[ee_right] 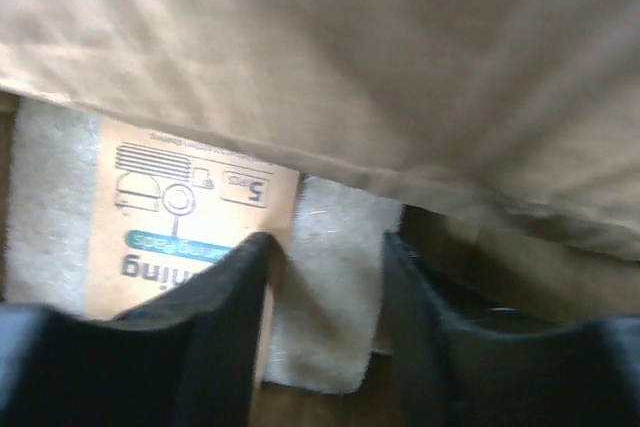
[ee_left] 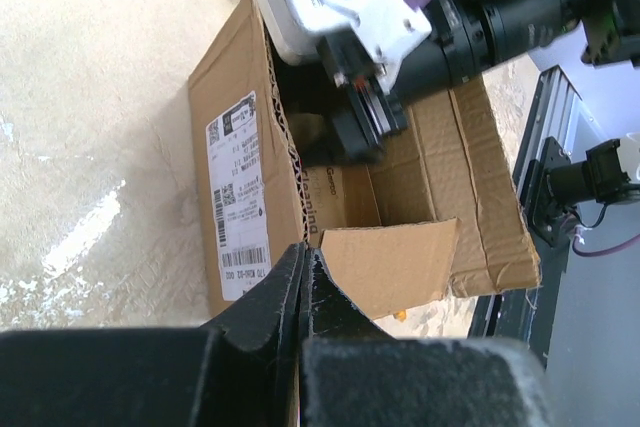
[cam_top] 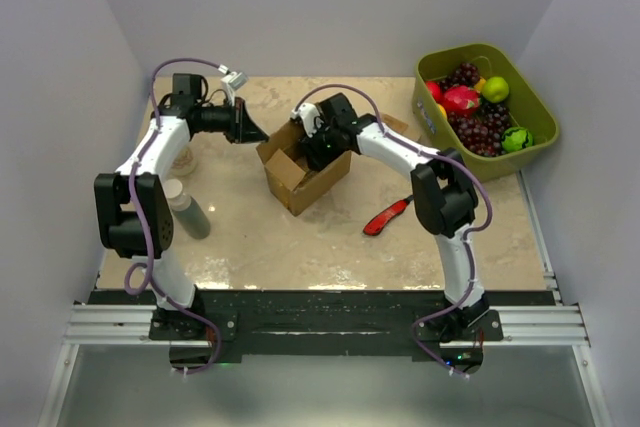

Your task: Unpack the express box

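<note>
The express box (cam_top: 300,175) stands open in the middle of the table, its white label (ee_left: 235,197) facing my left wrist camera. My right gripper (cam_top: 317,154) reaches down inside it. In the right wrist view its jaws (ee_right: 325,257) stand open over a pale fabric-like pad (ee_right: 335,287) and a small printed cardboard packet (ee_right: 180,217) on the box floor, holding nothing. My left gripper (cam_top: 257,130) holds the edge of the box's left flap. Its fingers (ee_left: 303,267) are pressed together with the thin cardboard between them.
A green bin (cam_top: 530,97) full of fruit sits at the back right. A red-handled tool (cam_top: 385,217) lies right of the box. A grey bottle (cam_top: 188,212) and a pale round container (cam_top: 184,159) stand near the left arm.
</note>
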Controlling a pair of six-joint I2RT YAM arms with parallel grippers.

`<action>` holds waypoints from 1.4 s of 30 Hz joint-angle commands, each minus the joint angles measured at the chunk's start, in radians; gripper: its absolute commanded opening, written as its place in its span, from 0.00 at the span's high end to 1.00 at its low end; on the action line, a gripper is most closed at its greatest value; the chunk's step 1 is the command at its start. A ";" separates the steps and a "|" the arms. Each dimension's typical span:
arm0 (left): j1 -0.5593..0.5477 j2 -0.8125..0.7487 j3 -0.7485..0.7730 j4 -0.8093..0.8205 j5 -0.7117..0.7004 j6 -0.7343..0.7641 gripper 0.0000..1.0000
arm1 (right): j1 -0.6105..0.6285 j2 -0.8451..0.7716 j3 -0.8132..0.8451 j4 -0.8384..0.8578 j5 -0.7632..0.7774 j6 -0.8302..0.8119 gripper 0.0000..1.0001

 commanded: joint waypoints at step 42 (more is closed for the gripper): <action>0.002 -0.138 -0.162 0.371 0.140 -0.373 1.00 | 0.074 -0.224 -0.206 0.034 0.133 0.081 0.57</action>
